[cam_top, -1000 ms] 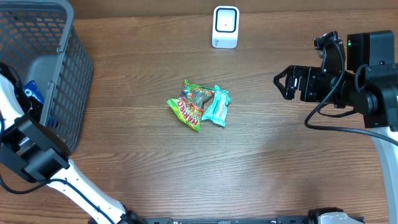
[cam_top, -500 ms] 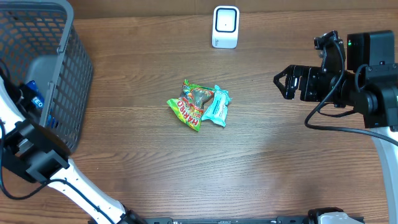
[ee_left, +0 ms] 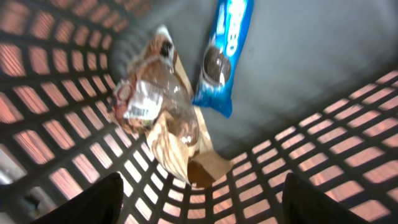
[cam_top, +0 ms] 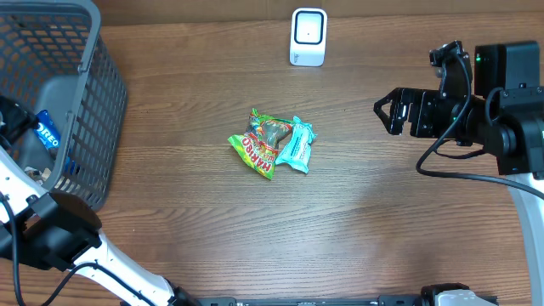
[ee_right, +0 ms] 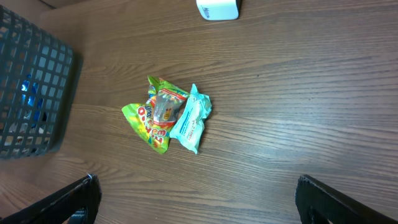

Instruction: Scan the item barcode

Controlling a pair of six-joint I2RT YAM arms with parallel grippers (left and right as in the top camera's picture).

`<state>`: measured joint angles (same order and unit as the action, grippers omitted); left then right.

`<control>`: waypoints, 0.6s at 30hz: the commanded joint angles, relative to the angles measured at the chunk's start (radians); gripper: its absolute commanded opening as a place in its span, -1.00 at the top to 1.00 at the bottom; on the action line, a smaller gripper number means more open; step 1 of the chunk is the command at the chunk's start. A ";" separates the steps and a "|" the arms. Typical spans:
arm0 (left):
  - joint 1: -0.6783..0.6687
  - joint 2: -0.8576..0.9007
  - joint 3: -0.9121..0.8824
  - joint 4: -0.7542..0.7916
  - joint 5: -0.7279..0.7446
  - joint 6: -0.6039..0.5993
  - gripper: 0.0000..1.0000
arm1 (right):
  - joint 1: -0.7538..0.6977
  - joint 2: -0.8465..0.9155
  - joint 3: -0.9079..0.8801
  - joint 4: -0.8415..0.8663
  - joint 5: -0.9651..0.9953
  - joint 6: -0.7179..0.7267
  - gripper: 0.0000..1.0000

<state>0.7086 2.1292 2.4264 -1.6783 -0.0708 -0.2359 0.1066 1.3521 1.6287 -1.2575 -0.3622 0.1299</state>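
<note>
My left gripper (ee_left: 202, 205) hangs open above the grey mesh basket (cam_top: 93, 102), with nothing between its dark fingers (ee_left: 87, 202). Below it lie a blue Oreo pack (ee_left: 225, 56) and a crumpled clear-and-brown packet (ee_left: 161, 118). The Oreo pack (cam_top: 44, 134) also shows through the mesh from overhead. A green Haribo bag (cam_top: 259, 144) and a teal packet (cam_top: 296, 144) lie touching in the middle of the table. The white barcode scanner (cam_top: 308, 36) stands at the far edge. My right gripper (cam_top: 389, 113) hovers open to the right of the two packets, holding nothing.
The basket's mesh wall (ee_left: 311, 149) lies below the left gripper. In the right wrist view the Haribo bag (ee_right: 155, 112), teal packet (ee_right: 189, 121), scanner (ee_right: 217, 9) and basket (ee_right: 31, 93) lie ahead over bare wooden table (ee_right: 280, 124).
The left gripper has opened above the basket, and the left arm has risen. The right arm has not moved.
</note>
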 commanded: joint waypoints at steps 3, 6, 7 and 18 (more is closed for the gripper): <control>0.005 0.017 -0.150 0.039 0.012 0.003 -0.50 | 0.005 -0.005 0.020 0.003 0.002 -0.008 -1.00; 0.005 0.017 -0.250 0.093 -0.003 0.002 -0.49 | 0.005 -0.005 0.020 0.003 0.003 -0.008 -1.00; 0.005 0.017 -0.285 0.113 -0.012 -0.008 -0.50 | 0.005 -0.005 0.020 0.003 0.003 -0.008 -1.00; 0.005 0.017 -0.573 0.277 -0.079 -0.060 -0.46 | 0.005 -0.005 0.020 -0.002 0.002 -0.008 -1.00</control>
<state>0.7086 2.1361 1.8973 -1.4189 -0.1108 -0.2642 0.1062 1.3521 1.6291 -1.2606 -0.3622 0.1295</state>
